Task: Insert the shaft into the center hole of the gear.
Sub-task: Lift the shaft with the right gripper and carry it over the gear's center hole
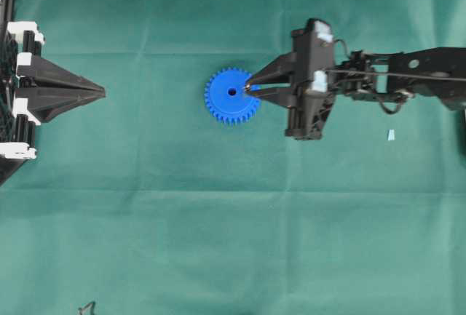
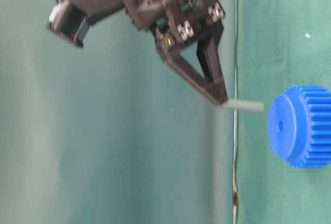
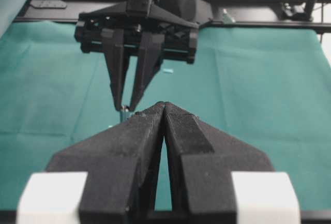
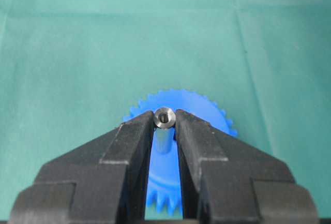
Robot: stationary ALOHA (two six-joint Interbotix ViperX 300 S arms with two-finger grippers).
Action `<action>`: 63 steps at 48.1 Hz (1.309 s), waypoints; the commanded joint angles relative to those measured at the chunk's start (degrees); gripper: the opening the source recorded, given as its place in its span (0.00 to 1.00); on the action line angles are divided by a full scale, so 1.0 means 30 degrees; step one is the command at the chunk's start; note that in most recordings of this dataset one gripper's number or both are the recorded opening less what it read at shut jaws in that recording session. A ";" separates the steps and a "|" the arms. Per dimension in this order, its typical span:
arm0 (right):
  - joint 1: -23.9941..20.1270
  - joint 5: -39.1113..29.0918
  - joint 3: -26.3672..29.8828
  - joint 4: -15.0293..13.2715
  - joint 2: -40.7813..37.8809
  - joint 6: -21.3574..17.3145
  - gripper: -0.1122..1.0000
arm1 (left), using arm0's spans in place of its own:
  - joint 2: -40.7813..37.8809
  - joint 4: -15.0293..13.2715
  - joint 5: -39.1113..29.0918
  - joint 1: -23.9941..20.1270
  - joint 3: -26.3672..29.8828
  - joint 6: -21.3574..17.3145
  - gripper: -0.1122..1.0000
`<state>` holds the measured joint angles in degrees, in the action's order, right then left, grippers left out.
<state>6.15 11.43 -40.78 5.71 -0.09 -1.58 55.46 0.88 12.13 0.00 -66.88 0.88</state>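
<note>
Shaft (image 4: 164,117): clamped between the tips of my right claw (image 4: 165,125); its end stands just past them, and from the right wrist I look straight down its silvery end face.
Right claw state: narrow, closed on the shaft.
Shaft vs gear (image 1: 232,95): from overhead my tips (image 1: 248,88) sit over the gear's right side, just beside the center hole (image 1: 232,92); in the table-level view the shaft (image 2: 243,105) is apart from the gear (image 2: 302,125), not touching it, and points toward it slightly off the hole (image 2: 281,126).
Gear: lies flat on the green cloth (image 1: 218,220), hub up.
Left claw (image 1: 100,92): pressed together, nothing in it, well apart from the gear at the left edge.
Other: small pale scrap (image 1: 391,135) on the cloth by my right arm.
</note>
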 commanded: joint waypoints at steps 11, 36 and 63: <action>0.0029 -0.0117 0.1172 -0.0176 -0.0176 0.0029 0.25 | -0.0146 0.0059 0.0088 0.0059 0.0469 -0.0029 0.10; 0.0088 0.0117 0.1494 -0.0176 -0.1084 0.0029 0.25 | -0.0146 0.0029 0.0088 0.0029 0.0469 -0.0029 0.10; 0.0322 0.0264 0.1699 -0.0176 -0.1758 0.0029 0.25 | -0.0176 0.0029 0.0088 0.0059 0.0469 -0.0059 0.10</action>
<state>6.77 11.87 -36.83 5.19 -6.68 -1.49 55.46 0.88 12.13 0.09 -66.88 0.79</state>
